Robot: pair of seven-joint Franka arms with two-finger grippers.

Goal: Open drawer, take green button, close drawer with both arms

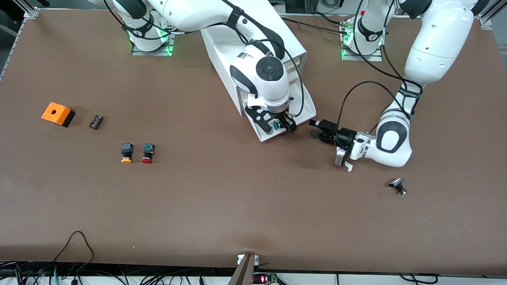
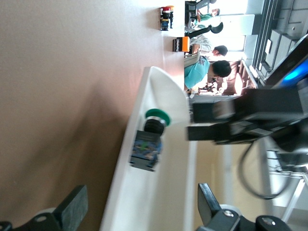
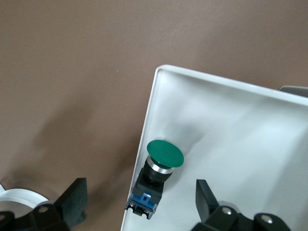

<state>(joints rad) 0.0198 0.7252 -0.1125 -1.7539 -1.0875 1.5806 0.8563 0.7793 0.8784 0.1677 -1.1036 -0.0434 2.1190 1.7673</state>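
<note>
- The drawer (image 1: 277,130), lowest one on the white cabinet (image 1: 253,51), is sitting pulled out toward the front camera.
- The button (image 3: 156,180) with the green cap is lying on its side in the drawer, tucked right against the drawer's front wall.
- The right pincer (image 1: 282,126) is hanging straight over the open drawer, right above the button, fingers spread wide and gripping nothing.
- The left pincer (image 1: 317,129) is hovering low over the surface (image 1: 253,206) just beside the drawer's front corner, toward the left arm's end, pointing at the drawer. Its fingers are standing apart too, nothing in them.
- Over toward the right arm's end of the surface, an orange-capped button (image 1: 126,153) and a red-capped button (image 1: 147,153) are sitting side by side, with an orange box (image 1: 58,114) and a little black part (image 1: 96,121) farther from the camera.
- A small black piece (image 1: 398,186) is lying near the left arm, closer to the camera.
</note>
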